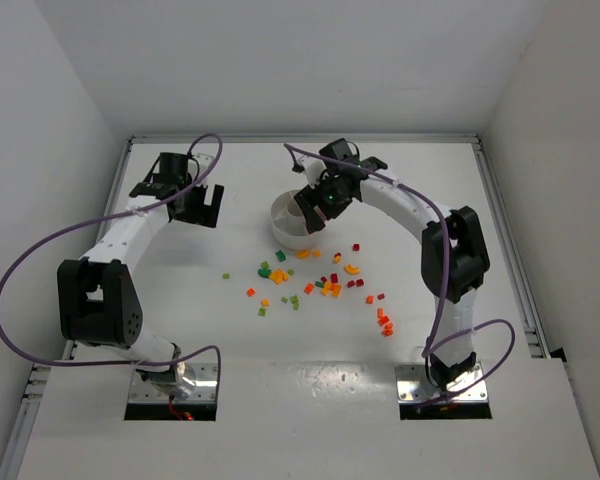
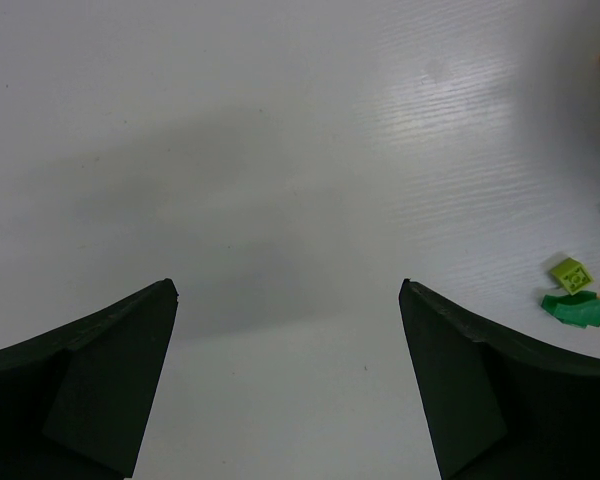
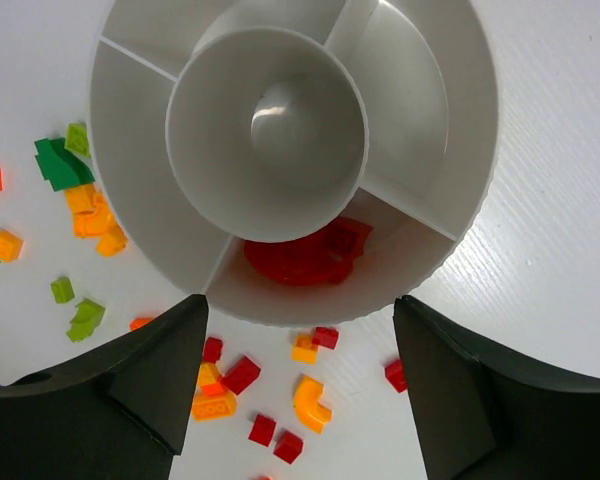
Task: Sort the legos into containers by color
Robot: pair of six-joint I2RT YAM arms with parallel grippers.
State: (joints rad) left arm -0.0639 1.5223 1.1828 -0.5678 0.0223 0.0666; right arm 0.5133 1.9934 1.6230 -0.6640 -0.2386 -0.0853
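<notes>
Now red legos (image 3: 300, 258) in dish (image 3: 472, 130) wedge beneath right fingers (image 3: 150, 390) (spread, empty); left fingers (image 2: 90, 390) spread

I can read no text, number, brand or sign in any of my three views. The dish (image 3: 477, 150) shows plain white plastic. The legos (image 3: 313, 402) are too small for me to see any letters on them. The black fingers (image 2: 90, 390) and the counter (image 2: 280, 150) look unmarked.
</notes>
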